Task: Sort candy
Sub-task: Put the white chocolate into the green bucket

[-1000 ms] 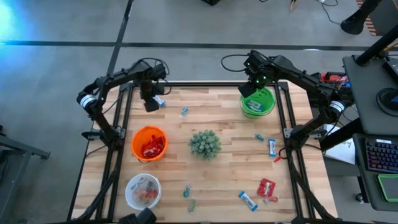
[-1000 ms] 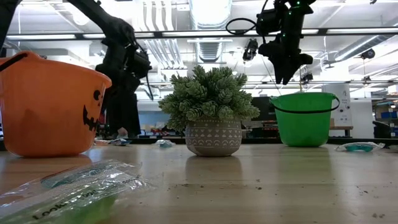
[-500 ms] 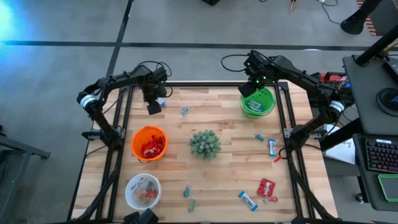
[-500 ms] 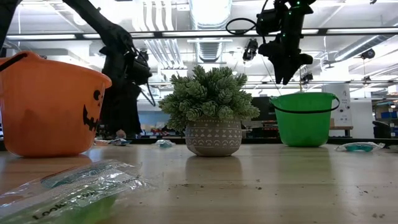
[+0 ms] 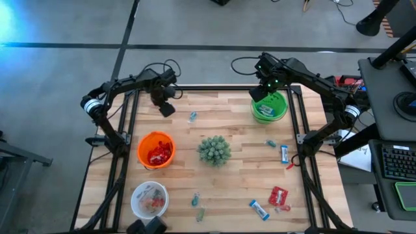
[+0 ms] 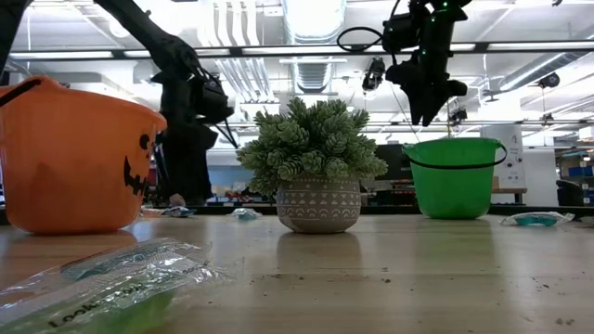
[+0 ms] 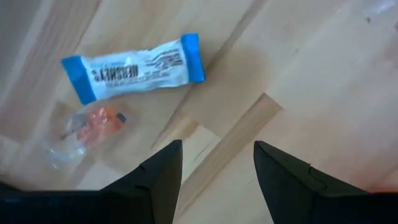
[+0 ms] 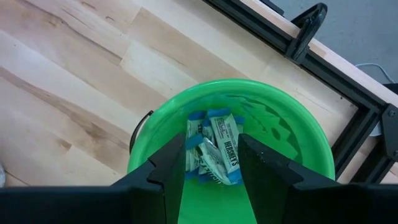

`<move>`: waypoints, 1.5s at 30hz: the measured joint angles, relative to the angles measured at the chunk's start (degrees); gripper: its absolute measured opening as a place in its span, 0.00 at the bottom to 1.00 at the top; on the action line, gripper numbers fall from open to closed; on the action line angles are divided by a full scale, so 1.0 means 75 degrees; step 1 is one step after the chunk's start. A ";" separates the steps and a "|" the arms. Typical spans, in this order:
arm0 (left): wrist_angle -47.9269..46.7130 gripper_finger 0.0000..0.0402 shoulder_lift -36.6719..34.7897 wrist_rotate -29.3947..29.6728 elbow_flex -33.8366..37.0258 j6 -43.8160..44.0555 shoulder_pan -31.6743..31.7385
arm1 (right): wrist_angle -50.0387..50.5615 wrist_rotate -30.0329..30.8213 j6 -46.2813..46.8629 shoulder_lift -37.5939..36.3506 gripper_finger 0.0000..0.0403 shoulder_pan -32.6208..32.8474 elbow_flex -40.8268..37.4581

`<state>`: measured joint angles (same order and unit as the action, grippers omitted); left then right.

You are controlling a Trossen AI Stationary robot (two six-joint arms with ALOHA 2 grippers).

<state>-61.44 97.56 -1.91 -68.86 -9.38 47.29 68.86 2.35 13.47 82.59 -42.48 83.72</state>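
Candy lies scattered over the wooden table (image 5: 234, 179) — one blue-and-white bar (image 7: 134, 66) and a clear-wrapped orange piece (image 7: 93, 126) sit just ahead of the left gripper (image 7: 217, 163), whose jaws are spread and empty. The right gripper (image 8: 211, 158) hangs over the green bowl (image 8: 298, 140) holding blue-and-white bars (image 8: 214, 152) — jaws parted, gripping nothing.

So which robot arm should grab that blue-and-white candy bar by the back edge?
Probably the left: its open left gripper hovers beside the blue-and-white bar, while the right gripper hangs over the green bucket.
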 joint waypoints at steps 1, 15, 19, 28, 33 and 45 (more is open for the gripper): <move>-0.0007 0.45 0.0000 0.0003 0.0000 0.0210 0.0001 | 0.0003 0.0000 0.0000 -0.0001 0.34 0.0000 0.0000; 0.0016 0.45 0.0000 0.0195 0.0003 0.4960 0.0007 | 0.0242 -0.0489 0.0309 0.0000 0.34 0.0032 -0.0003; 0.0451 0.45 0.0000 0.0198 0.0003 0.5654 0.0009 | 0.0225 -0.0600 0.0304 0.0000 0.34 0.0032 -0.0003; 0.0457 0.45 0.0000 0.0192 0.0003 0.5793 0.0000 | 0.0202 -0.0580 0.0014 0.0000 0.34 0.0032 -0.0002; 0.0464 0.45 0.0000 0.0383 0.0003 0.6422 0.0006 | 0.0171 -0.0580 -0.0073 0.0000 0.34 0.0032 -0.0003; 0.0596 0.45 0.0019 0.0382 0.0017 0.9107 -0.0028 | 0.0171 -0.0574 -0.1161 0.0000 0.34 0.0032 -0.0003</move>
<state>-56.97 97.70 0.95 -68.73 58.92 47.08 70.14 -1.96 4.77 82.59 -42.24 83.70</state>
